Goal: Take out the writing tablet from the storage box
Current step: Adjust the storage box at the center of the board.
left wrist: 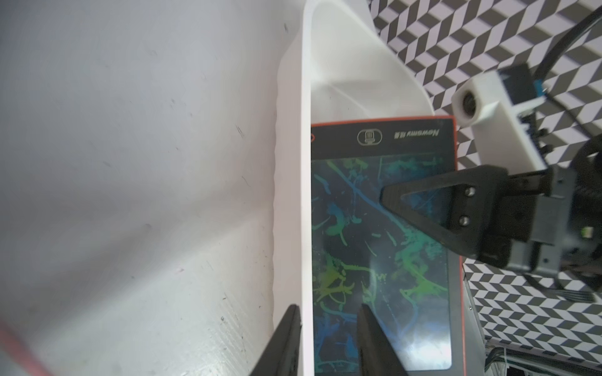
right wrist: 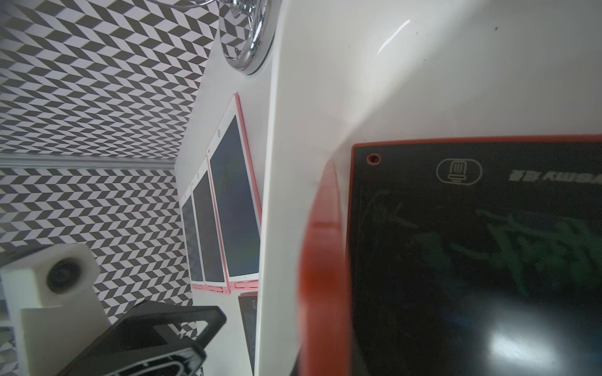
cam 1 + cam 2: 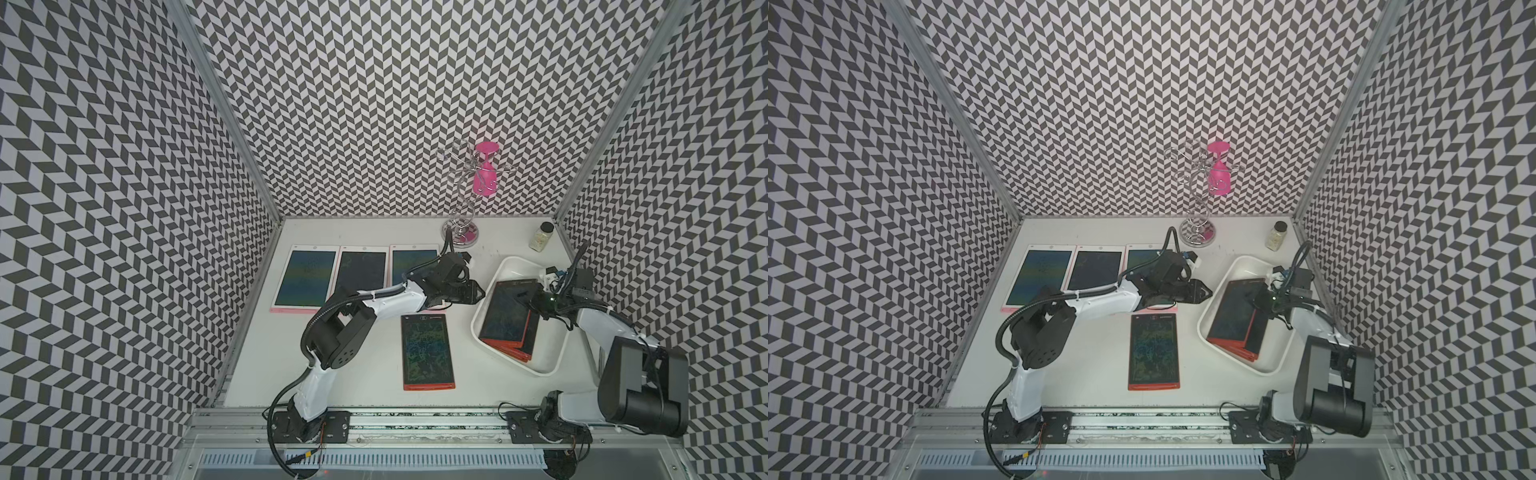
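Zigzag walls (image 3: 374,104) in black and white stand around my white table (image 3: 374,365). Nearest to me, one red-framed tablet (image 3: 428,351) lies flat on the table, outside the box. I think that one is already done.

Right of it sits the storage box (image 3: 519,270), a white tray turned a bit sideways. A pile of red tablets (image 3: 515,352) is inside it. The top writing tablet (image 3: 505,311) lies on that pile, inside the box. It is thin and flat, with a black face and a red frame. Green and blue scribbles cover its screen. A small button mark and a name are printed at its far end. It looks tipped up a little on its right side, but I can't be sure.

My right pincer (image 3: 524,300) is closed tight on the right edge of that top tablet, with one finger (image 1: 392,197) lying across the screen. My left pincer (image 1: 329,325) has its fingers a little way apart, one on each side of the box's left wall. It grips nothing that I can see.

So I think the tablet is grabbed but not yet out. Lifting it is what's left, and more red ones lie under it.

Farther back on the left, three pink tablets (image 3: 360,274) lie side by side. At the far edge stand a wire rack (image 3: 460,237) with a pink cup (image 3: 484,174), and a small jar (image 3: 541,237).
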`<control>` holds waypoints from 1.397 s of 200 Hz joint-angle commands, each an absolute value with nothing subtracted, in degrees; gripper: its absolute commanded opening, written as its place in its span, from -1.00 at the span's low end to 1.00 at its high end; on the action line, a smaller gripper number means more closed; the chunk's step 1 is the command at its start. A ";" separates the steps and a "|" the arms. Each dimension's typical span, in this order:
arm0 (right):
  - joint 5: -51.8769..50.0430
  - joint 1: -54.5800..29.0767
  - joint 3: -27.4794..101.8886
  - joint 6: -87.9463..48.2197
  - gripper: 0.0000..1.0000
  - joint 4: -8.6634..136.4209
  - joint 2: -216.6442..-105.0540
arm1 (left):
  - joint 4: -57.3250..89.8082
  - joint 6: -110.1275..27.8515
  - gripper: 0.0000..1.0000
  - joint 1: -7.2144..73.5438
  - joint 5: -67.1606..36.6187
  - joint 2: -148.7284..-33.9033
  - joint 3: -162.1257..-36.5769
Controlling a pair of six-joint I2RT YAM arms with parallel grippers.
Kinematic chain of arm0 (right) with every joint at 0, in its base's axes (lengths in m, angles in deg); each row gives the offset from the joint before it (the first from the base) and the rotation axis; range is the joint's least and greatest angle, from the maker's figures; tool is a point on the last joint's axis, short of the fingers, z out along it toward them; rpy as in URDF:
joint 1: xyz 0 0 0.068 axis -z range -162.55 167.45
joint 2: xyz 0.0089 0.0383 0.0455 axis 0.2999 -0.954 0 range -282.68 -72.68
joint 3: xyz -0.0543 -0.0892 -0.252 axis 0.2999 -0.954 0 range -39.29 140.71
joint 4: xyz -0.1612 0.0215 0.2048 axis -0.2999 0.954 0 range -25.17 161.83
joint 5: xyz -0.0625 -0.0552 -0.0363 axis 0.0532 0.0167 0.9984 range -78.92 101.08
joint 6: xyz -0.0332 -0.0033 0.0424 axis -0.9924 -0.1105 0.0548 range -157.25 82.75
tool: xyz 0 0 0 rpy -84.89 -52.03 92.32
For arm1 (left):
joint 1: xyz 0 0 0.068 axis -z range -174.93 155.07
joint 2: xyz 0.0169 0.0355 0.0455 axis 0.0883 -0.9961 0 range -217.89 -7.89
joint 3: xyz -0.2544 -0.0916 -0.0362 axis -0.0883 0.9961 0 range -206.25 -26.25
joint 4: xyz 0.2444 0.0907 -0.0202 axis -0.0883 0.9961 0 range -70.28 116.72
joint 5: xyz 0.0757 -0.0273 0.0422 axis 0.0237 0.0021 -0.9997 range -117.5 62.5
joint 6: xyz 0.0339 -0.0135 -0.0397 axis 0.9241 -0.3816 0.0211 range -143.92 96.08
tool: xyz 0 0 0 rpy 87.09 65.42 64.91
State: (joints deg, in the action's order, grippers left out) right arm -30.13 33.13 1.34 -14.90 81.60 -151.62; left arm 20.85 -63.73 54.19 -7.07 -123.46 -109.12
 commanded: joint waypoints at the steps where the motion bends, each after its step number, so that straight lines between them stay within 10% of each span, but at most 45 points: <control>1: -32.42 33.66 3.98 -14.37 -0.98 80.59 -147.81 | 17.79 -63.65 -0.35 52.69 -7.20 -119.29 -107.44; 130: -38.01 31.66 8.52 -8.52 -0.98 82.81 -139.69 | 15.62 -64.17 -0.27 44.35 -8.69 -100.49 -89.29; 279: -31.91 5.67 5.97 9.14 -0.98 65.39 -139.69 | 7.29 -64.01 0.08 29.53 5.01 -77.35 -62.63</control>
State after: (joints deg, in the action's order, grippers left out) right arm -33.12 7.49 7.02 5.34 73.71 -138.99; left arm 14.34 -63.88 30.56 -1.50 -80.13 -65.84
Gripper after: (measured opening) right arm 0.059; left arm 0.526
